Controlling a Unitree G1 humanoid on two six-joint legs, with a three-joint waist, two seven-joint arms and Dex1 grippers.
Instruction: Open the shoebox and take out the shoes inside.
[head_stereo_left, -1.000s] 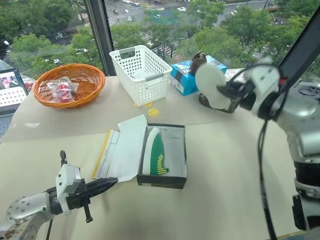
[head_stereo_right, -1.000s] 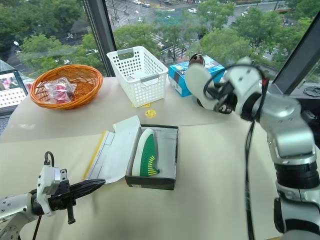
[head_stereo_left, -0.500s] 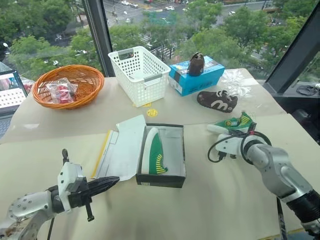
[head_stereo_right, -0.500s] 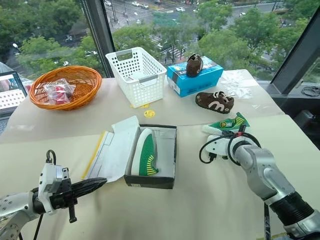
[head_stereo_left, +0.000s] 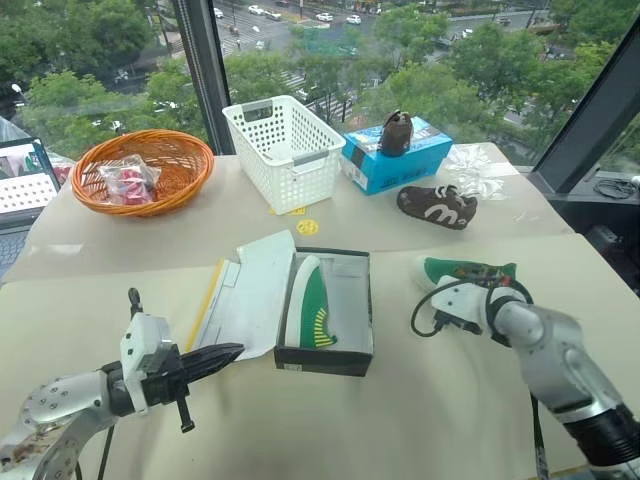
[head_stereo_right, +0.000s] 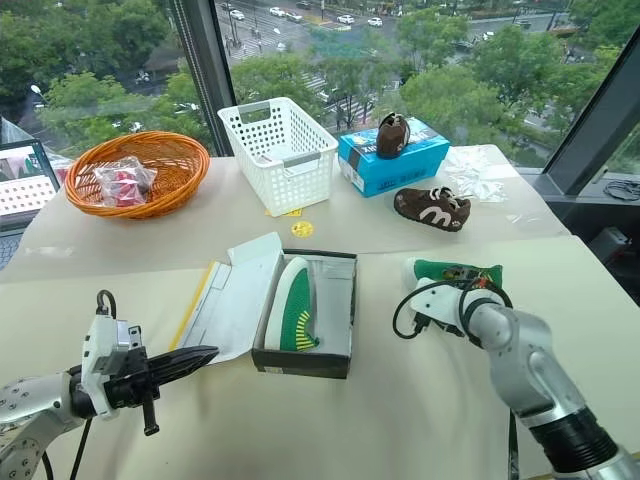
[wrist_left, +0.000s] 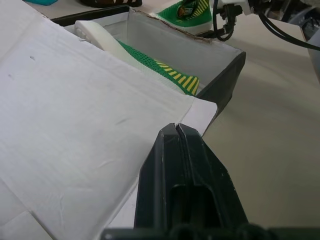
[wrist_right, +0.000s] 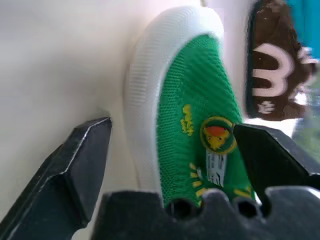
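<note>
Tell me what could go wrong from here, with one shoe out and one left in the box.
The right gripper stands open around the green shoe on the table, so pulling back carelessly could drag it. The second shoe stands on edge in the shoebox and may wedge. The left gripper, shut, could shove the open lid.
</note>
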